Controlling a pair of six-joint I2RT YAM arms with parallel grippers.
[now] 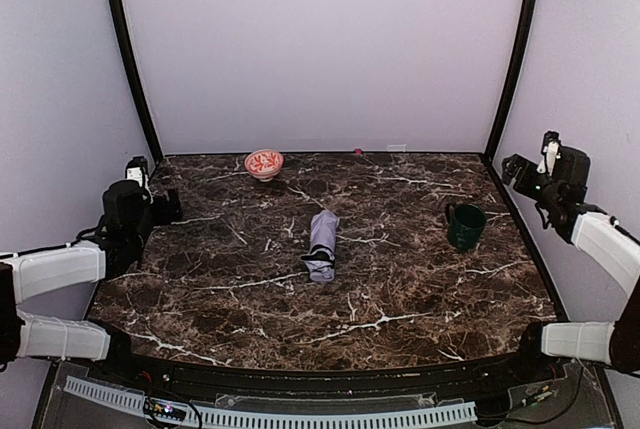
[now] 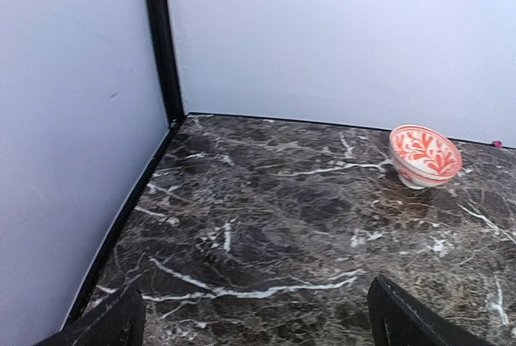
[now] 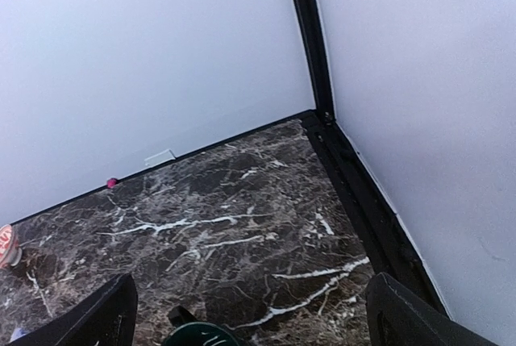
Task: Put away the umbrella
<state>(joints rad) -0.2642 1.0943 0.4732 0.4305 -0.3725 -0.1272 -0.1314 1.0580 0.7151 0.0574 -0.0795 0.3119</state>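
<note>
The umbrella (image 1: 321, 245) lies folded into a short lavender-silver bundle at the middle of the dark marble table (image 1: 400, 289), with a black strap near its front end. My left gripper (image 1: 166, 205) hovers at the table's left edge, well away from the umbrella. In the left wrist view the left gripper (image 2: 260, 315) is open with only bare marble between its fingers. My right gripper (image 1: 516, 169) is raised at the right edge, also far from the umbrella. It is open too in the right wrist view, right gripper (image 3: 256, 312), and holds nothing. The right wrist view shows a bit of the umbrella at its bottom left edge.
A red patterned bowl (image 1: 264, 163) (image 2: 424, 155) stands at the back left. A dark green mug (image 1: 465, 226) (image 3: 198, 335) stands at the right, just below the right gripper. A small pink object (image 1: 358, 151) lies by the back wall. White walls with black corner posts enclose the table.
</note>
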